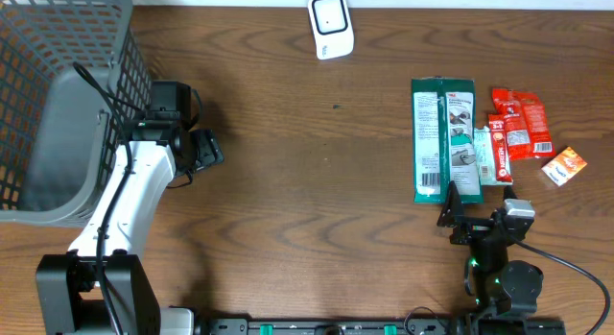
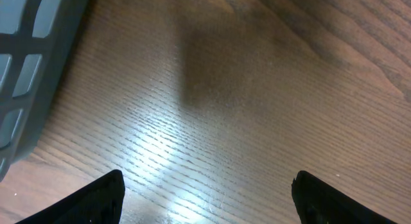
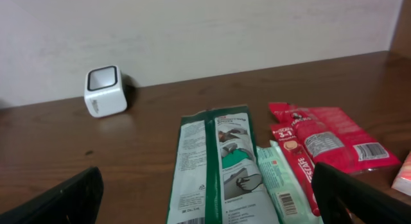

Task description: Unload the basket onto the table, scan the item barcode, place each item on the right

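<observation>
A white cube scanner point(image 1: 330, 26) point(image 3: 105, 90) stands at the table's far edge. The items lie in a cluster at the right. They are a long green-and-white packet point(image 1: 441, 138) point(image 3: 215, 166), a pale green pack point(image 1: 487, 155) point(image 3: 279, 185) with a barcode facing up, red sachets point(image 1: 520, 124) point(image 3: 327, 144) and a small orange pack point(image 1: 564, 166). My right gripper point(image 1: 477, 204) point(image 3: 205, 185) is open just short of the green packet's near end, holding nothing. My left gripper point(image 1: 213, 150) point(image 2: 209, 192) is open over bare wood beside the basket, far from the items.
A large grey mesh basket point(image 1: 58, 105) point(image 2: 26, 70) fills the far left corner, right beside the left arm. A wall rises behind the scanner in the right wrist view. Bare brown table point(image 1: 317, 181) lies between the two arms.
</observation>
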